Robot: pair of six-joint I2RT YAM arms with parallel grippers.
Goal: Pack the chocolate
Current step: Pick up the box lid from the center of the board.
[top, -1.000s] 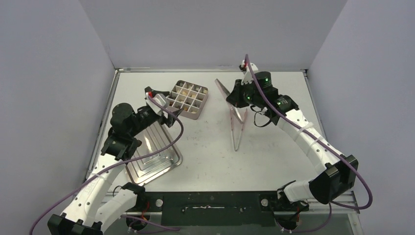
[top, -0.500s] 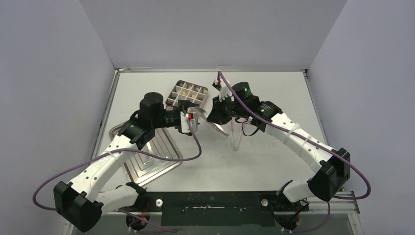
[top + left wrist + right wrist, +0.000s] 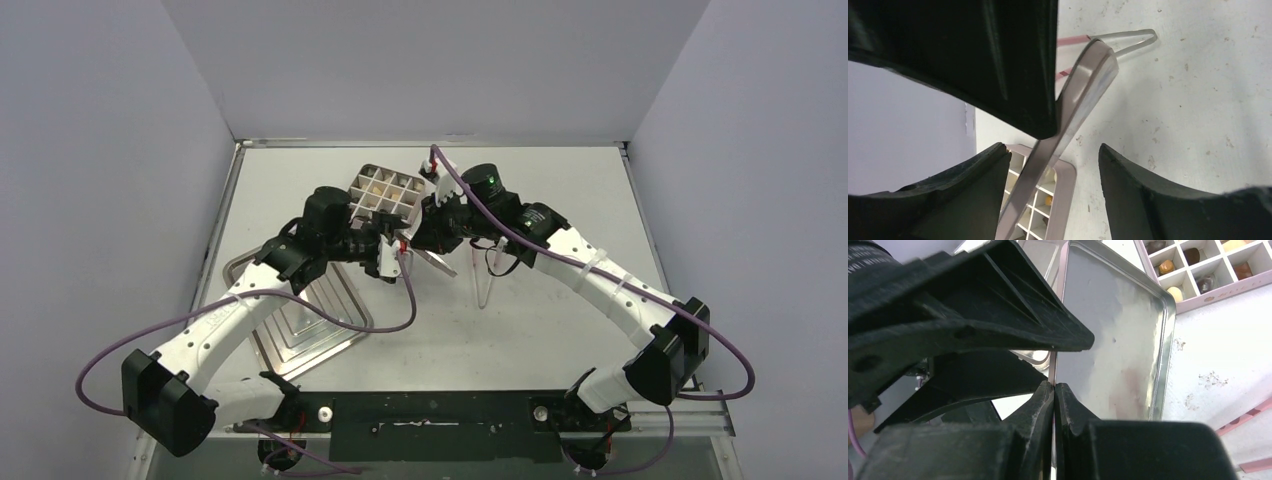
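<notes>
right gripper (image 3: pixel 1054 385) pinched tight on lid (image 3: pixel 1118 340) edge | left gripper (image 3: pixel 1054 150) wide open, lid edge in its gap, unclamped | chocolate (image 3: pixel 1168 267) sits in tin (image 3: pixel 1208 297) cells, just past the tilted lid

This is looking like a robotics lab test cell. 3 plain grey walls (image 3: pixel 110 150) are boxing in a scuffed white counter (image 3: pixel 560 190) along its left, far and right edges. 2 white-and-black robot arms (image 3: pixel 215 325) are standing bolted to a black rail (image 3: pixel 430 410) along the near edge. Purple cables (image 3: pixel 80 385) are looping from them, and green lights (image 3: pixel 493 178) are glowing on the right one.
</notes>
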